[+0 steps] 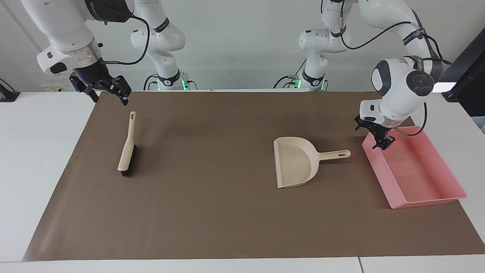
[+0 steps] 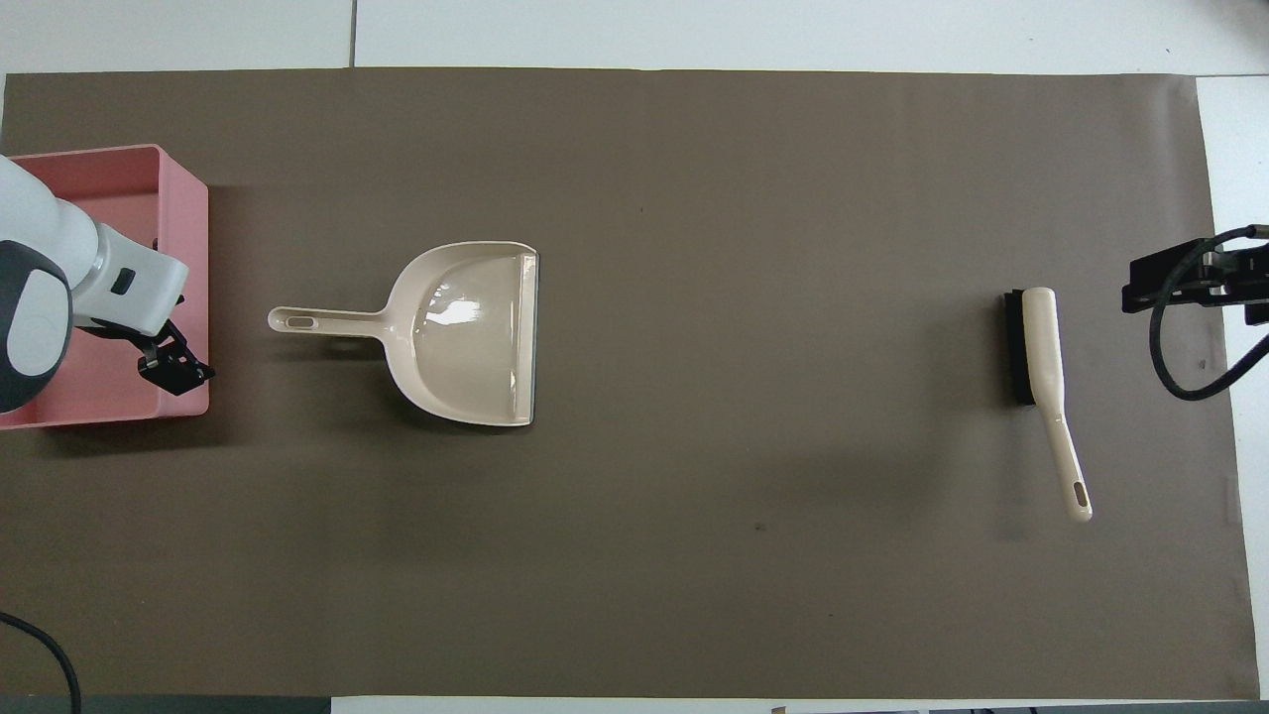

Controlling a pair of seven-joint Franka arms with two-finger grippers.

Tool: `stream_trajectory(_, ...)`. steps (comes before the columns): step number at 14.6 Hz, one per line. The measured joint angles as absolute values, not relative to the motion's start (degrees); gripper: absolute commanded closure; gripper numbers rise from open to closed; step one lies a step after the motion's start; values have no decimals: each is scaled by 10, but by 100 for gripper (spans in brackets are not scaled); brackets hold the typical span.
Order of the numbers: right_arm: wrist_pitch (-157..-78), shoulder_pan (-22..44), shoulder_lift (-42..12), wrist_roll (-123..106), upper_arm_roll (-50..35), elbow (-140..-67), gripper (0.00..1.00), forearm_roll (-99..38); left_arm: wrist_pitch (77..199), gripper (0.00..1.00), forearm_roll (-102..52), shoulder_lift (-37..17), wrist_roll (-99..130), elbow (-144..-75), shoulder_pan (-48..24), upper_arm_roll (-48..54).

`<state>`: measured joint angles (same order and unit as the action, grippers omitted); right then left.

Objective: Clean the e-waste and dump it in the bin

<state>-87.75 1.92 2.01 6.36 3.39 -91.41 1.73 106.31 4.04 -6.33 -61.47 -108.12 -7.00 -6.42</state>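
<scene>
No e-waste shows on the mat, in the dustpan or in the bin. The pink bin [image 1: 380, 168] [image 2: 119, 164] lies at the left arm's end of the table. My left gripper [image 1: 379, 141] [image 2: 178, 369] hangs open and empty over the bin's corner nearest the dustpan handle. The beige dustpan [image 1: 295, 163] [image 2: 466, 332] lies flat on the brown mat beside the bin, free of any gripper, its handle pointing at the bin. My right gripper [image 1: 110, 93] [image 2: 1190, 283] waits open in the air above the mat's edge, close to the brush handle.
A beige brush with black bristles [image 1: 127, 151] [image 2: 1041, 347] lies at the right arm's end of the mat. The brown mat [image 1: 212, 212] covers most of the white table. A tiny dark speck [image 2: 759, 527] marks the mat near the robots.
</scene>
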Motion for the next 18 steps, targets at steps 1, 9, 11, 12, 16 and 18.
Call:
stream_trajectory(1, -877, 19, 20, 64, 34, -914, 0, 17, 1060, 0, 39, -60, -582, -1081, -68, -64)
stream_trajectory(9, -877, 19, 20, 64, 34, -914, 0, 17, 970, 0, 27, -9, -156, -1008, -91, -42)
stream_trajectory(11, -877, 19, 20, 64, 34, -914, 0, 17, 938, 0, 8, -4, -85, -965, -91, -43)
stream_trajectory(12, -877, 19, 20, 64, 34, -914, 0, 17, 925, 0, 4, -3, -58, -946, -91, -45)
stream_trajectory(16, -877, 19, 20, 64, 34, -914, 0, 17, 892, 0, 0, -3, -11, -911, -86, -52)
stream_trajectory(18, -877, 19, 20, 64, 34, -914, 0, 17, 860, 0, -5, -2, -6, -908, -84, -53)
